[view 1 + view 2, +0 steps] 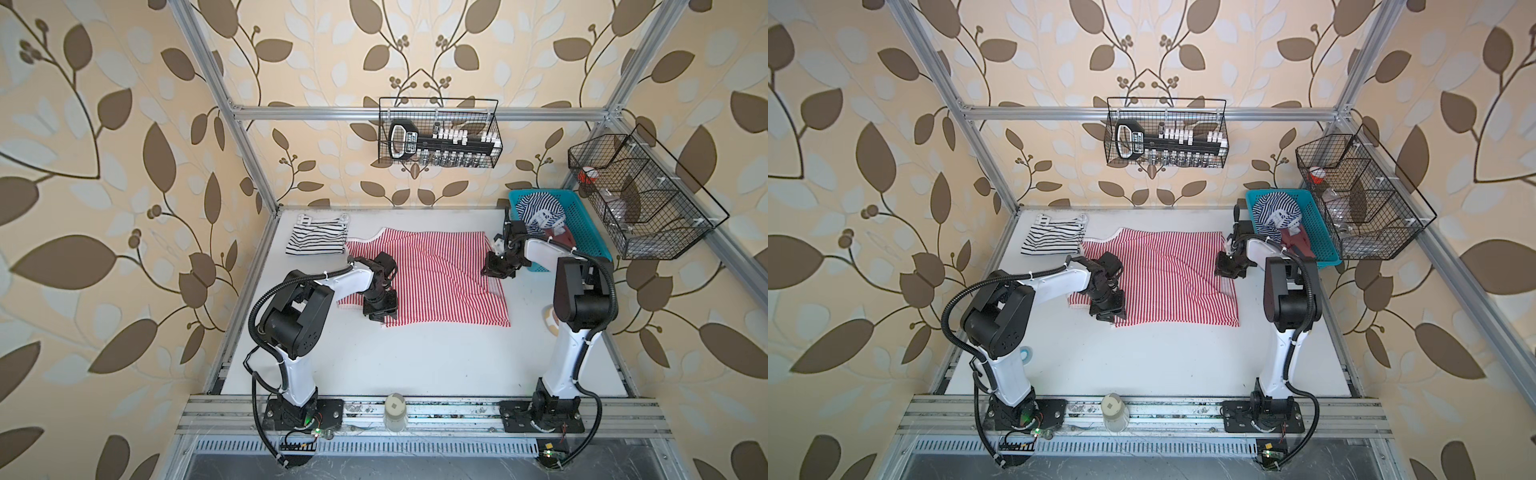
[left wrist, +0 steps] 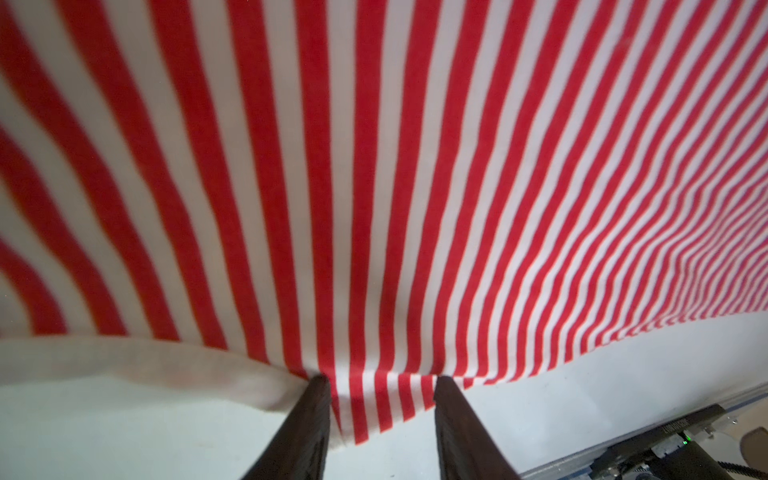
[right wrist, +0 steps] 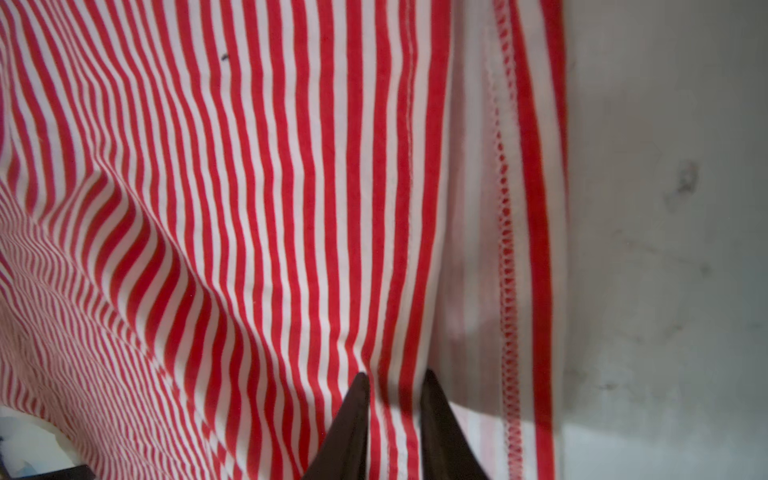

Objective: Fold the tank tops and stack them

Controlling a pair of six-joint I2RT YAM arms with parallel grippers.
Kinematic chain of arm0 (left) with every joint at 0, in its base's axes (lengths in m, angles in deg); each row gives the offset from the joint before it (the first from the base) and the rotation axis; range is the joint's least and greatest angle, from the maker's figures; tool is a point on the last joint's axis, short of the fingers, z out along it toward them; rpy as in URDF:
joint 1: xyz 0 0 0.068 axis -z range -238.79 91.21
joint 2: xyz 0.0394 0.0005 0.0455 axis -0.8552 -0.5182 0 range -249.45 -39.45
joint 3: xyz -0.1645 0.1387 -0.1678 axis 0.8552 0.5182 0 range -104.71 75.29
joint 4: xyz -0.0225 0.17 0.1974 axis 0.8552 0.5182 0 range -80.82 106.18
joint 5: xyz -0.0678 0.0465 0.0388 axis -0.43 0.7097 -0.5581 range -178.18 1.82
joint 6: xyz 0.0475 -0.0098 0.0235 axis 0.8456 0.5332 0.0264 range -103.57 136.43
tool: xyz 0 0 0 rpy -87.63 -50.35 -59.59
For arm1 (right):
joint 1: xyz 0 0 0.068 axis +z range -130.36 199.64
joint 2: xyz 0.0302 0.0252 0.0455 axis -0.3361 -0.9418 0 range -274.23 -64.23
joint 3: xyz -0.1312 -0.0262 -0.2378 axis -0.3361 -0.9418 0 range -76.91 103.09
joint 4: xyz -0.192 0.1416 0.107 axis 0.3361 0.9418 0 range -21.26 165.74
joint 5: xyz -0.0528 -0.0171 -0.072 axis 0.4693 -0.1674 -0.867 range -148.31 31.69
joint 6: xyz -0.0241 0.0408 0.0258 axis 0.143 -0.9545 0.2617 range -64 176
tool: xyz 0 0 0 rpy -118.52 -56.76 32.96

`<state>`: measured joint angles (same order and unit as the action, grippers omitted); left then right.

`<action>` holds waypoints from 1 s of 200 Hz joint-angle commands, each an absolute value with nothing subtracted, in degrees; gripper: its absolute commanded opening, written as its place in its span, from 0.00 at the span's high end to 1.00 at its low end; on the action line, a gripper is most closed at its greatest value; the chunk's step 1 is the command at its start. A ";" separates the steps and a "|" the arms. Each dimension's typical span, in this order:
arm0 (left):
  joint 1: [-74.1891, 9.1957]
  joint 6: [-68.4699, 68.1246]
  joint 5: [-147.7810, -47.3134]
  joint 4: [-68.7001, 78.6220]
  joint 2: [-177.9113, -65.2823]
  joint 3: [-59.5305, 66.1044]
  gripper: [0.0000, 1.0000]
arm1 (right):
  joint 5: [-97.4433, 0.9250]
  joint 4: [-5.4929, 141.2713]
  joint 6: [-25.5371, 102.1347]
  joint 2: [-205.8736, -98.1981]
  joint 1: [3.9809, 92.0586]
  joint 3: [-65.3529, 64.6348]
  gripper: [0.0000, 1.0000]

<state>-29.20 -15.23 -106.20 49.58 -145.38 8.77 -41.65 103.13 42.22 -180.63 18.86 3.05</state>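
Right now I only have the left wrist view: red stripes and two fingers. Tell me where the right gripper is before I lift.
Observer: The right gripper sits at the opposite, hemmed edge of the red-striped tank top, jaws pinched narrow on the cloth.
Operator: Give me the stack location.
Observer: The black-striped tank top lies folded at the far left corner of the table, beside the red one's strap end.
Operator: Report anything left over.
Observer: A blue basket at the far right holds more striped clothing.
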 commanded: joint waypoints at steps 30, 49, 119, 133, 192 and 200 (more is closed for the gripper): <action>-28.91 -14.68 -103.39 52.64 -150.58 11.65 0.57 | -41.63 104.13 43.25 -181.45 18.34 5.23 1.00; -28.90 -14.36 -102.71 53.12 -151.01 12.21 0.57 | -42.45 104.82 43.45 -180.96 17.59 6.57 1.00; -28.92 -14.33 -101.27 52.64 -152.11 15.70 0.57 | -43.76 110.13 44.66 -184.13 14.47 16.06 1.00; -28.95 -14.32 -101.25 52.60 -152.13 15.85 0.57 | -43.90 111.20 45.01 -185.55 14.28 17.66 1.00; -28.96 -14.41 -101.68 53.64 -149.21 13.30 0.51 | -44.94 112.42 44.75 -187.32 14.13 18.69 0.69; -28.96 -14.33 -101.71 54.12 -147.90 12.18 0.50 | -45.35 111.65 44.40 -185.48 14.14 17.34 0.64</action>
